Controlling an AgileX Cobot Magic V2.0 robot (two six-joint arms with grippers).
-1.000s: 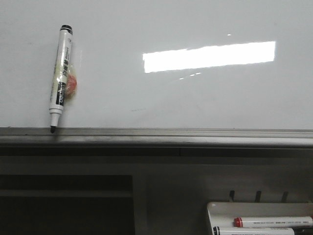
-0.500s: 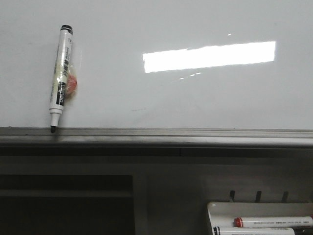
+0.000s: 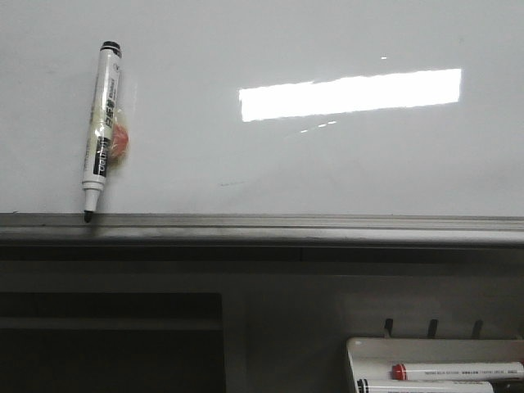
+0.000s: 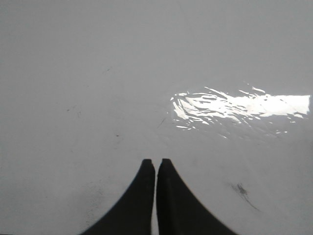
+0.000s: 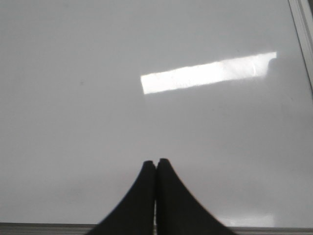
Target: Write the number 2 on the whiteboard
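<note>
Whiteboard [image 3: 327, 164] blank ahead, above grey ledge [image 3: 262, 225]. Black marker [image 3: 101, 131] lying on board, tip at ledge. Left gripper [image 4: 155, 164] and right gripper [image 5: 156, 163] both closed, empty, over board.

Even dim light; bright rectangular glare on whiteboard [image 3: 270, 164]; frames sharp.

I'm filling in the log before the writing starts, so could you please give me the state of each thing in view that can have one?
whiteboard: blank, no 2 drawn.
black marker: uncapped, standing tip-down on the ledge, leaning on the board.
left gripper: shut, empty.
right gripper: shut, empty.
red marker: capped, lying in the white tray.
</note>
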